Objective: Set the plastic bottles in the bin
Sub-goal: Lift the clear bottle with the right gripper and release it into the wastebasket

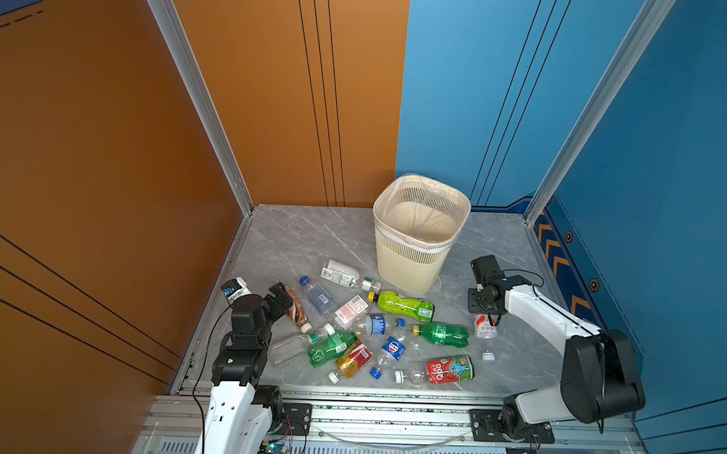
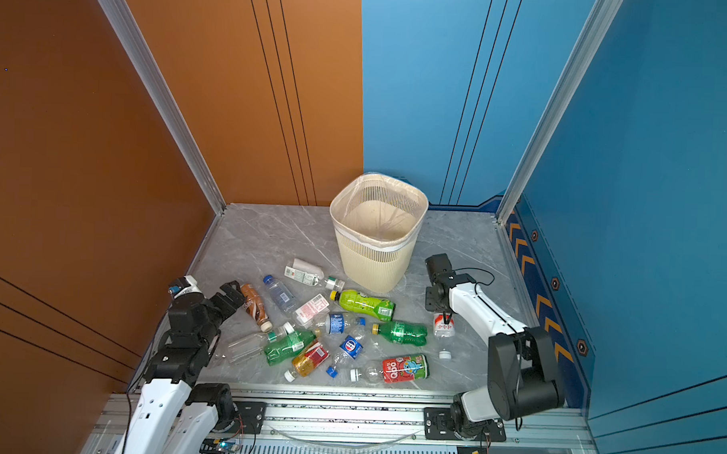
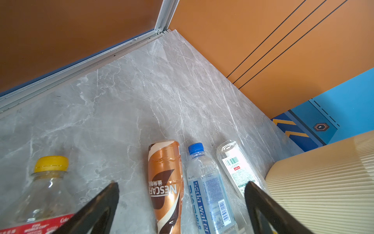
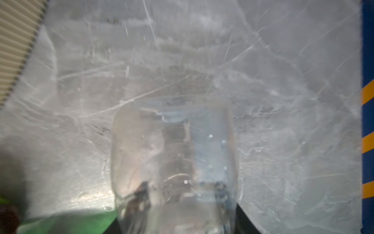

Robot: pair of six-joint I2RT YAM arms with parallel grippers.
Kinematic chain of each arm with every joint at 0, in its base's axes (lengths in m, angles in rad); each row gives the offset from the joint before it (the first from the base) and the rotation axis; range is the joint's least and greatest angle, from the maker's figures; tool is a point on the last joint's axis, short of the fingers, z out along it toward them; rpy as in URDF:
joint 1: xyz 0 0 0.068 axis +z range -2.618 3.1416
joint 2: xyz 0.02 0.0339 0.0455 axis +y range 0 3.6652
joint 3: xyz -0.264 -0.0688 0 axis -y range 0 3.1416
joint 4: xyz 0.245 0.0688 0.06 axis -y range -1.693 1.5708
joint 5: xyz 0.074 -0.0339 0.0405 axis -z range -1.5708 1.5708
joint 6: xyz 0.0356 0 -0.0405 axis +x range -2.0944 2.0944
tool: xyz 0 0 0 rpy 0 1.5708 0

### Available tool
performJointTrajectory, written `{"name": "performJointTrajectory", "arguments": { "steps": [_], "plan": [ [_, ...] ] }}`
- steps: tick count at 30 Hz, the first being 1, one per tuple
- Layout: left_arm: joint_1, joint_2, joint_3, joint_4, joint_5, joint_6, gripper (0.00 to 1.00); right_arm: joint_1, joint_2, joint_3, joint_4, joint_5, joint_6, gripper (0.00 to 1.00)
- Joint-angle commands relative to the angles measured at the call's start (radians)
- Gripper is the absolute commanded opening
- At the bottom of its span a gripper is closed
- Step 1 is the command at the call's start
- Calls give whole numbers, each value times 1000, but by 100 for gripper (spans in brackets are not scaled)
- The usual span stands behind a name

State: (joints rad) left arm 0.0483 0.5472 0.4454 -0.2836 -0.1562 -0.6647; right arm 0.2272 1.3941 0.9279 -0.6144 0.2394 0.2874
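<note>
Top views are both showing a grey, marble-veined tabletop [image 1: 295, 238] lying inside a booth. Smooth orange panels [image 1: 107, 144] are standing on the left and far left, and blue panels [image 1: 667, 164] on the far right and right, with aluminium posts [image 1: 200, 97] joining them.

The bin [image 1: 406, 267] is standing at the far middle. It is cream plastic with slotted, ribbed sides and a rounded-square rim, and a thin clear liner [image 1: 399, 239] is folding over that rim. The plastic bottles [image 1: 375, 324] are lying scattered just near of the bin: clear, green and brown, some crumpled.

The right gripper [image 1: 489, 320] is hanging to the right of the heap, near the bin's right side. Its fingers [image 4: 245, 221] are pinching a clear bottle [image 4: 174, 158] with a red-and-white label, and in the right wrist view the transparent body is filling the gap between them. The bottle's white cap [image 1: 488, 356] is on its near end.

The left gripper [image 3: 182, 183] is hovering with fingers spread wide, holding nothing, over a brown coffee bottle [image 3: 165, 182] at the heap's left edge.
</note>
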Motion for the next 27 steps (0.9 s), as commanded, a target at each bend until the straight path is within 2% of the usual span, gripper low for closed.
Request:
{"name": "performJointTrajectory", "arguments": {
  "steps": [1, 8, 14, 20, 27],
  "plan": [
    [10, 6, -7, -10, 10, -8, 98, -11, -110, 71, -43, 80, -11, 44],
    [16, 24, -7, -17, 24, -7, 98, 3, -296, 217, -32, 82, -13, 43],
    [19, 42, -14, -4, 40, -12, 98, 49, -309, 413, 52, 63, -38, 43],
    [22, 50, -10, -20, 64, -26, 98, 133, -166, 669, 160, 46, -87, 44],
    [25, 39, -2, -51, 99, -34, 98, 215, 115, 988, 255, 10, -138, 45]
  ]
}}
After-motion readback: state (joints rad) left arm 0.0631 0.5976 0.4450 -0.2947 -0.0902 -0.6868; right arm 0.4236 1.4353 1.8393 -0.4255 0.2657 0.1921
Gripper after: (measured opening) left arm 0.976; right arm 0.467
